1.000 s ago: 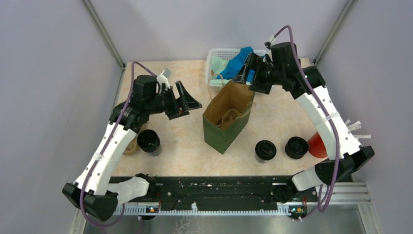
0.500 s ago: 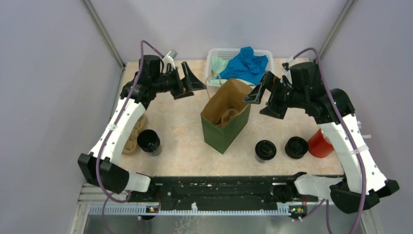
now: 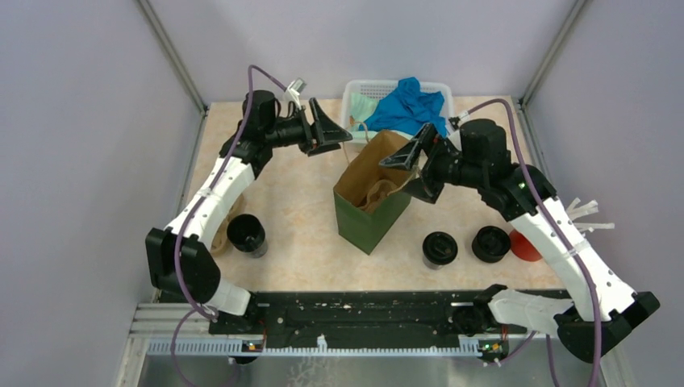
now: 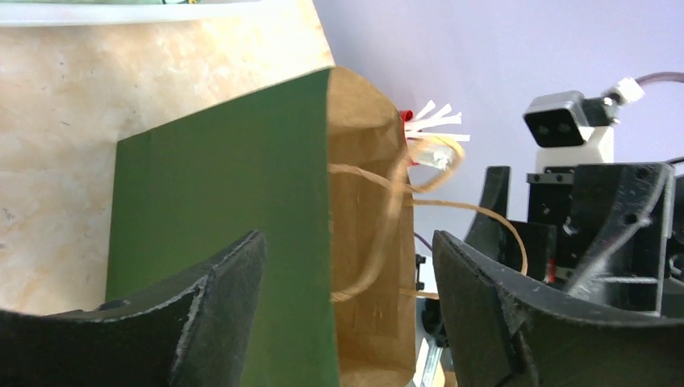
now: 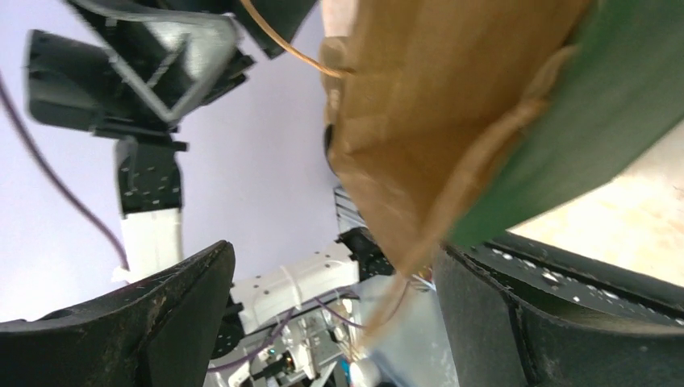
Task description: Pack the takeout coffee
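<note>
Three takeout coffee cups, black with ridged lids, stand on the table: one at the left (image 3: 246, 234) and two at the right (image 3: 440, 248) (image 3: 490, 243). A green paper bag (image 3: 367, 214) with a brown inside stands open in the middle. My left gripper (image 3: 335, 137) is open at the bag's back-left rim. In the left wrist view the bag's edge (image 4: 329, 201) lines up between the spread fingers (image 4: 218, 278). My right gripper (image 3: 403, 177) is open at the bag's right rim, and the bag (image 5: 452, 105) and its blurred handle show between its fingers (image 5: 484, 298).
A white basket (image 3: 352, 95) holding a blue cloth (image 3: 407, 105) sits at the back, just behind the bag. A red cup (image 3: 526, 243) with white sticks stands at the far right. A tan cardboard tray (image 3: 227, 214) lies partly under the left arm.
Both arms have swung in on the bag: the left one went back and right to its rear rim, and the right one came down from the basket to its right rim.
</note>
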Robot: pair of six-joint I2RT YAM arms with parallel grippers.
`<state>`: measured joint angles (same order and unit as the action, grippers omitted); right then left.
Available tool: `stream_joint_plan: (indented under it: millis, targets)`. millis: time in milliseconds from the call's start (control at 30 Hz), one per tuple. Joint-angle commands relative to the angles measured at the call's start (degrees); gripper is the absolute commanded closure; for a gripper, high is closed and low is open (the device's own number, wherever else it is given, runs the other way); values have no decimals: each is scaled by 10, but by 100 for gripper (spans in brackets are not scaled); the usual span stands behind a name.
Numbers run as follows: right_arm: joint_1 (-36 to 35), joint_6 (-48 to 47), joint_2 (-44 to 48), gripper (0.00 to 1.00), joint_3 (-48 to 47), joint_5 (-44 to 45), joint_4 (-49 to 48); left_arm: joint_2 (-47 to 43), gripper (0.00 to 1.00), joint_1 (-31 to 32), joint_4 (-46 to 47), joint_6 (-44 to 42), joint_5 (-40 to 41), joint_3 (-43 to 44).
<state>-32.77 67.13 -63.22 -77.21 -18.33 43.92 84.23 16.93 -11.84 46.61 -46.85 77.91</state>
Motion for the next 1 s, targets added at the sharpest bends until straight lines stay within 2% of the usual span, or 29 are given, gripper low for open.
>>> stream_joint_plan:
  millis: [0,100,300,433,567,633,833,967]
  targets:
    - [-7,32,0,15,1,13,-95,23,25,0,44,0,-21,35]
    - [-14,33,-16,25,-13,19,-105,39,37,0,48,9,-23,42]
    - [-24,22,-37,56,-65,47,-92,57,50,5,113,58,-51,56]
    - [-25,13,-42,80,-83,47,-87,60,75,6,153,92,-62,84]
    - [-24,-8,-52,95,-122,44,-78,51,94,6,111,74,-46,152]
    - [-24,-21,-61,100,-156,45,-63,51,99,6,85,69,-41,192]
    - [-25,-34,-88,100,-244,34,-48,54,100,4,59,90,-28,295]
    - [-24,-32,-100,100,-288,28,-46,49,100,-5,56,110,-23,328]
